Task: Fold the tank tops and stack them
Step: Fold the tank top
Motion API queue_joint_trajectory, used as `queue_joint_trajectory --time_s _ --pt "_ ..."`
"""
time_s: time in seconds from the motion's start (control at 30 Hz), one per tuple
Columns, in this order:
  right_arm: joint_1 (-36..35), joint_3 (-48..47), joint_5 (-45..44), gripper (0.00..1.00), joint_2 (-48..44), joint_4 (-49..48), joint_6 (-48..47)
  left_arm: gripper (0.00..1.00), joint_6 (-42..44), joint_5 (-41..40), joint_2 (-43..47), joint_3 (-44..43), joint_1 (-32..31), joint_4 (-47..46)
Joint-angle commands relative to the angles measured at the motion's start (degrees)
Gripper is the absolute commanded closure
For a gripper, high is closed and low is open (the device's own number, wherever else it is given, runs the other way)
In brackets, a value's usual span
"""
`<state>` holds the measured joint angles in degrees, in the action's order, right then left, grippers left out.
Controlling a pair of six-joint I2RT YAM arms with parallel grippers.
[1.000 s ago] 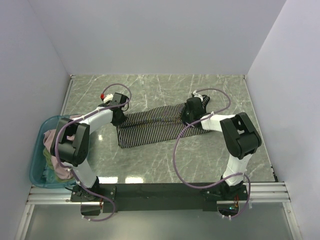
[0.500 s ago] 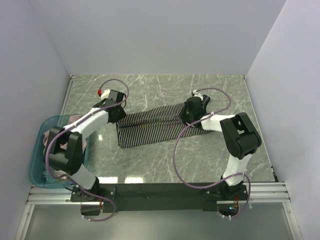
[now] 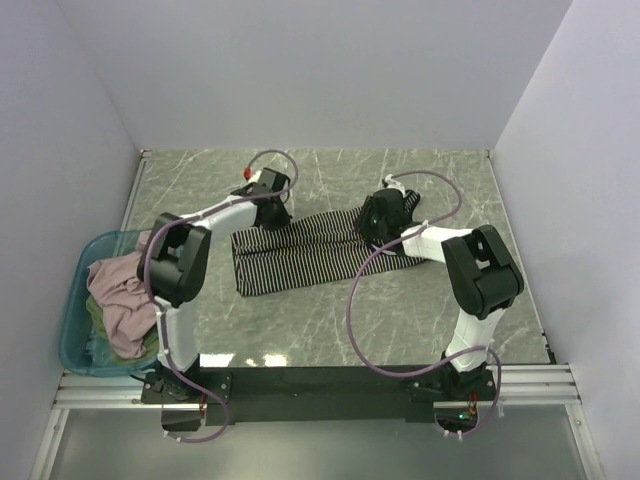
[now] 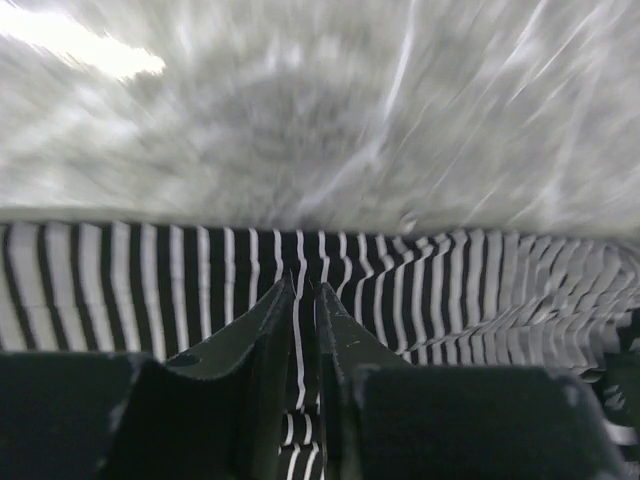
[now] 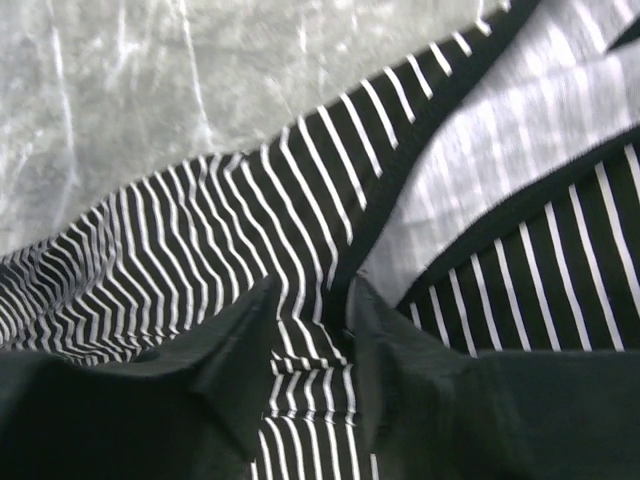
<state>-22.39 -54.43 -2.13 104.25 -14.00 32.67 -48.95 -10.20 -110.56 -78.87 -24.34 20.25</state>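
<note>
Table motion-blurred at left wrist. Striped top runs off both wrist views. Left gripper: grip on cloth indeterminate. Green top mostly buried in tub under pink top.

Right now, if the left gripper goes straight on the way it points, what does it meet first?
The striped tank top: the left gripper points down onto it, maybe already touching; depth is unclear. Beyond its edge lies the table.

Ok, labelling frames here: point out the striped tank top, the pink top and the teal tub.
striped tank top (image 3: 300, 258), top view, middle of the cloth.
pink top (image 3: 118, 290), top view, its bunched middle.
teal tub (image 3: 70, 318), top view, left wall.
</note>
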Motion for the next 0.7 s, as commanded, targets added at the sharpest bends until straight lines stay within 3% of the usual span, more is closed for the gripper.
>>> queue_joint_trajectory --time_s 0.0,0.4,0.67 --pt "0.2 -3.7 -0.7 0.55 -2.7 0.8 -1.1 0.79 -1.5 3.3 -1.4 -0.6 -1.4 -1.4" --pt "4.1 -13.5 -2.8 0.47 2.5 10.4 -1.6 0.83 -1.0 4.4 -1.5 2.4 -4.3 -2.8" --pt "9.7 -23.6 -11.6 0.49 6.8 19.5 -2.4 0.85 -0.9 4.5 -0.8 4.1 -4.9 -3.2"
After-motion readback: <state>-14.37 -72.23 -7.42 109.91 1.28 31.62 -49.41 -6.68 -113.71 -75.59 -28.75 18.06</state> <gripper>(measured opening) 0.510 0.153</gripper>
